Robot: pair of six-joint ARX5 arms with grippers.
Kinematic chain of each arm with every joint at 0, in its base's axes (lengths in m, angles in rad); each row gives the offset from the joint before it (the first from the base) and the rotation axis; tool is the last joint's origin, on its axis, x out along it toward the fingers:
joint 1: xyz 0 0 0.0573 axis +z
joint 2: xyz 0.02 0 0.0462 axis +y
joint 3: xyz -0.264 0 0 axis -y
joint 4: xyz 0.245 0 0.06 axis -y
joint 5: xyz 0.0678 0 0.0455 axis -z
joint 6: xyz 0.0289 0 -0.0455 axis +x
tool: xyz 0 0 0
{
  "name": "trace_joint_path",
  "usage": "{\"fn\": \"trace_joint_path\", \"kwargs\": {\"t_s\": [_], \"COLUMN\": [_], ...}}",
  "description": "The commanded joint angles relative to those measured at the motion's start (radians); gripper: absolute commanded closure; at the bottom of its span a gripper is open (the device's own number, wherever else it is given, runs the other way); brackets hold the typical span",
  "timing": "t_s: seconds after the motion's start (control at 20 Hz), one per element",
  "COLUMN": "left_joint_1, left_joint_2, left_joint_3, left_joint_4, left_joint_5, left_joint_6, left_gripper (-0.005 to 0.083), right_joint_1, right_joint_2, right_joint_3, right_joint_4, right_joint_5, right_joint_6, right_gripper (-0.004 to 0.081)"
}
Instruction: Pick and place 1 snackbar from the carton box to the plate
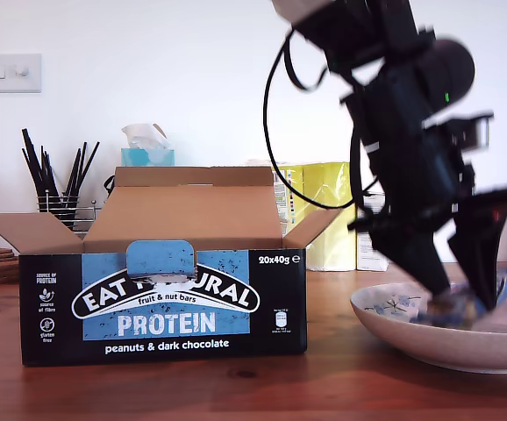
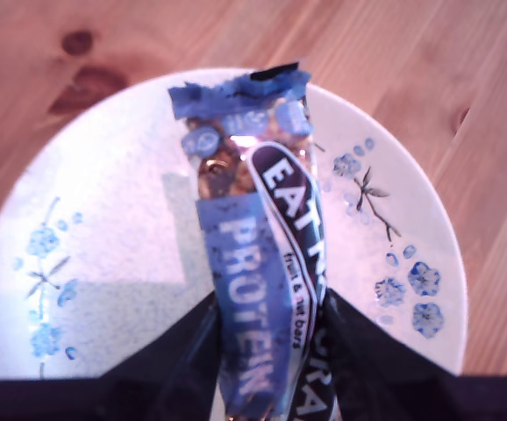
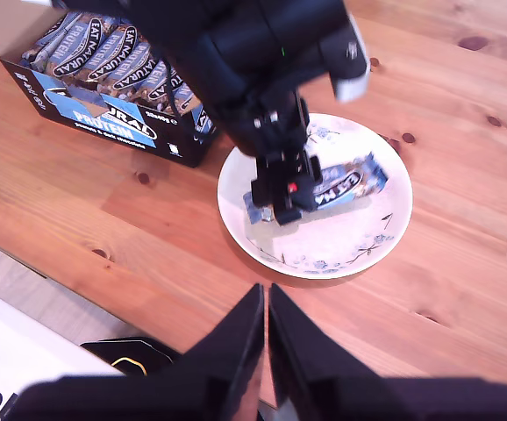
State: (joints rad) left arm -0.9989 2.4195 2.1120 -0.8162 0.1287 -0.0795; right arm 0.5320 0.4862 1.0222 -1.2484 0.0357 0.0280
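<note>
The snackbar point(image 2: 262, 272) wears blue, black and white wrap. The plate point(image 2: 122, 175) is cream, with blue flower sprigs at its rim's three and nine o'clock. The box point(image 1: 161, 303) is brown card fronted black-and-blue. The table point(image 3: 464, 105) is knotty orange-brown wood.

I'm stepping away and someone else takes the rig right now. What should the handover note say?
My first gripper: shut on the snackbar, low over the plate; the bar's far end looks to be at the dish.
My second gripper: shut, empty, raised above the table, away from the plate.
The carton box: open, at the exterior view's left, more bars inside.
Done: the bar is out of the carton and brought to the plate.
Left: open my first gripper, let the bar lie flat, lift clear.
</note>
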Motion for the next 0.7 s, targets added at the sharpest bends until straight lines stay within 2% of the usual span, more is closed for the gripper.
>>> {"fn": "trace_joint_path", "kwargs": {"t_s": [0.0, 0.15, 0.2, 0.35, 0.45, 0.65], "left_joint_1": [-0.005, -0.006, -0.005, -0.012, -0.012, -0.005], "left_joint_2": [0.029, 0.029, 0.029, 0.029, 0.028, 0.011], "left_joint_3": [-0.010, -0.010, -0.010, -0.010, -0.008, 0.062], "left_joint_4": [0.008, 0.018, 0.010, 0.012, 0.033, -0.012], "left_joint_5": [0.002, 0.006, 0.005, 0.006, 0.006, 0.008], "left_joint_6": [-0.006, -0.008, -0.007, 0.000, 0.011, 0.021], "left_gripper": [0.0588, 0.0581, 0.0535, 0.0225, 0.0220, 0.0326], "right_joint_1": [0.004, 0.004, 0.004, 0.004, 0.004, 0.004], "right_joint_2": [-0.003, -0.003, -0.003, -0.003, -0.003, -0.003], "right_joint_3": [0.003, 0.003, 0.003, 0.003, 0.003, 0.003], "right_joint_4": [0.010, 0.009, 0.010, 0.010, 0.010, 0.011], "right_joint_5": [0.000, 0.000, 0.000, 0.000, 0.000, 0.001], "right_joint_6": [-0.003, -0.003, -0.003, -0.003, -0.003, -0.010], "right_gripper": [0.0783, 0.0783, 0.0783, 0.0783, 0.0783, 0.0783]}}
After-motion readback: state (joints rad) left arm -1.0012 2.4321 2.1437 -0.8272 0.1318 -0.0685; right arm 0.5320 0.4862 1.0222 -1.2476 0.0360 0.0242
